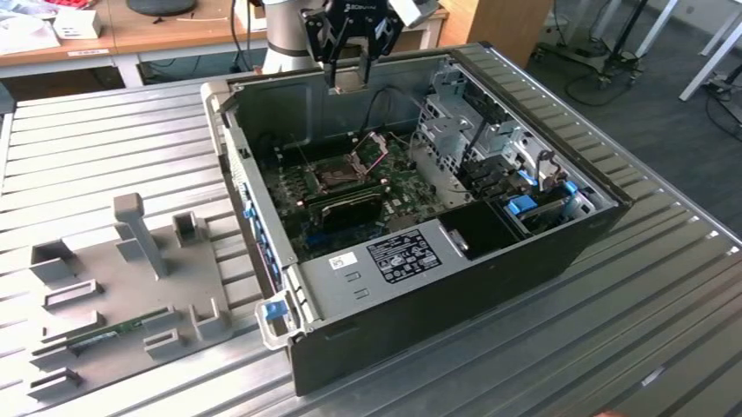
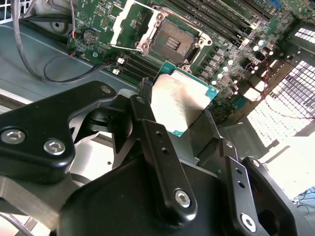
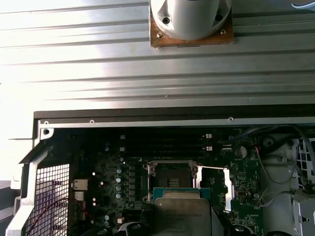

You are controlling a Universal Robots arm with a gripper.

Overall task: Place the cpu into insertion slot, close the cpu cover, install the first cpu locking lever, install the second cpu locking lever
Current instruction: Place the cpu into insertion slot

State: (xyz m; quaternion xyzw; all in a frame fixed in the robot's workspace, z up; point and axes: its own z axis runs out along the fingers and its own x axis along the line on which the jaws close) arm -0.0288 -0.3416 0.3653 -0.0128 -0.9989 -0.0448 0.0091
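Step in hand, as judged: first, placing cpu (image 2: pixel 182 98). Tool (image 2: pixel 177 105) clamped on cpu edges, high above open case (image 1: pixel 487 261), well apart from slot (image 2: pixel 170 42). Cover (image 2: pixel 129 24) raised, slot bare. Seating calls for chip square to slot, level, corners matched.

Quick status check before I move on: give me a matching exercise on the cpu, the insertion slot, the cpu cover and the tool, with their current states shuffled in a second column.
Column one:
1. cpu
2. insertion slot
3. cpu cover
4. tool

Column two:
A. swung open, standing up beside the slot
B. shut on the cpu, above the open case
C. empty, dark contact field bare
D. held above the green board, not yet seated

Pairs: 1-D, 2-C, 3-A, 4-B
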